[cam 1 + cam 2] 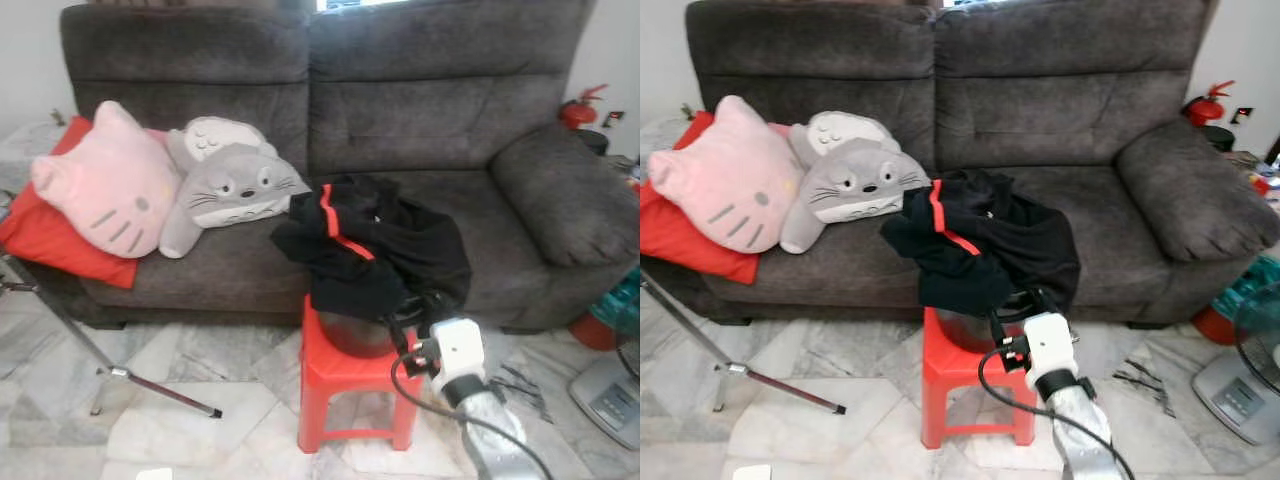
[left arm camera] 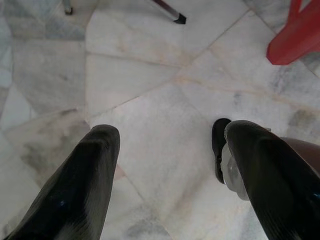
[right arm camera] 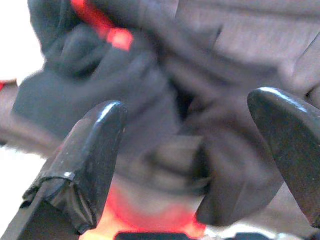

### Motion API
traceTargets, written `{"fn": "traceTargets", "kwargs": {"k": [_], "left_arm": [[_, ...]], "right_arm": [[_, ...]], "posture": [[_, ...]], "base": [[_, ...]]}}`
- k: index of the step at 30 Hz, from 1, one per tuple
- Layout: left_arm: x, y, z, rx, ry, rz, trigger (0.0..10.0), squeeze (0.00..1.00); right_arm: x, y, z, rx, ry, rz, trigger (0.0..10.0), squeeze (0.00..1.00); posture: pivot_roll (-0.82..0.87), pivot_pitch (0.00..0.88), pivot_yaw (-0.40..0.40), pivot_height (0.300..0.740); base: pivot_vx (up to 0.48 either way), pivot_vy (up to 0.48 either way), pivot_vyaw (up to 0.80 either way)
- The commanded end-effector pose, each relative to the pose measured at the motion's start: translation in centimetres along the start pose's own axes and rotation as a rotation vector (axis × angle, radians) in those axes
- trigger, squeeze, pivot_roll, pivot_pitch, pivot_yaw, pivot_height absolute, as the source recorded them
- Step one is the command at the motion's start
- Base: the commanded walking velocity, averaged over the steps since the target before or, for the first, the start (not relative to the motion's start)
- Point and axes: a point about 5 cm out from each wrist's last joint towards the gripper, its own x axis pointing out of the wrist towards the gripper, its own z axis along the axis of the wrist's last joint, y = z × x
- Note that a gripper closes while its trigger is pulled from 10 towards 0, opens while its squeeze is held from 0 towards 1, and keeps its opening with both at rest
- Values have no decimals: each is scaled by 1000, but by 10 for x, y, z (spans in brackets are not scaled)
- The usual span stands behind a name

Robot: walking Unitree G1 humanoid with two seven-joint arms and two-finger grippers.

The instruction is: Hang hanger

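A black garment with a red stripe lies heaped on the front edge of the grey sofa and spills onto a red plastic stool. Under its lower folds, on the stool, sits a dark rounded object. My right gripper is at the garment's lower right edge, just above the stool. In the right wrist view the right gripper is open, with the blurred black cloth close between and beyond its fingers. My left gripper hangs open over the marble floor, holding nothing.
A pink cat cushion, a grey plush toy and a red cushion occupy the sofa's left end. A metal stand leg crosses the floor at left. A fan base and a fire extinguisher are at right.
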Motion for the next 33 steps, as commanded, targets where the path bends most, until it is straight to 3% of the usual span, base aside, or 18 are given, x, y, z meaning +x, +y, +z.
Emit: {"fn": "traceTargets", "kwargs": {"k": [1,4,6,12,14,16,22,33], "left_arm": [[-1,2,-4,21,21,3,10000,0],[0,1,-2,22,18,2,10000,0],[0,1,-2,21,17,2,10000,0],[1,-1,0,19,17,0,10000,0],[1,-1,0,18,17,0,10000,0],[0,-2,-1,16,20,-1,10000,0],[0,-3,-2,14,23,-5,10000,0],[0,-2,-4,5,27,-4,10000,0]], "right_arm": [[14,0,20,-44,-61,38,10000,0],[39,-1,46,-87,-106,63,10000,0],[46,0,55,-92,-110,77,10000,0],[82,20,86,-210,-108,214,10000,0],[86,21,89,-213,-104,222,10000,0],[95,20,81,-262,-3,207,10000,0],[104,18,74,-294,104,159,10000,0],[107,24,68,-383,158,196,10000,0]], "posture": [[-84,0,41,740],[-85,0,43,740],[-87,0,46,740],[-87,0,49,740],[-85,0,48,740],[-85,0,48,740],[-79,0,47,740],[-77,0,42,740]], "base": [[0,0,0],[0,0,0],[0,0,0],[0,0,0],[0,0,0],[0,0,0],[0,0,0],[0,0,0]]}}
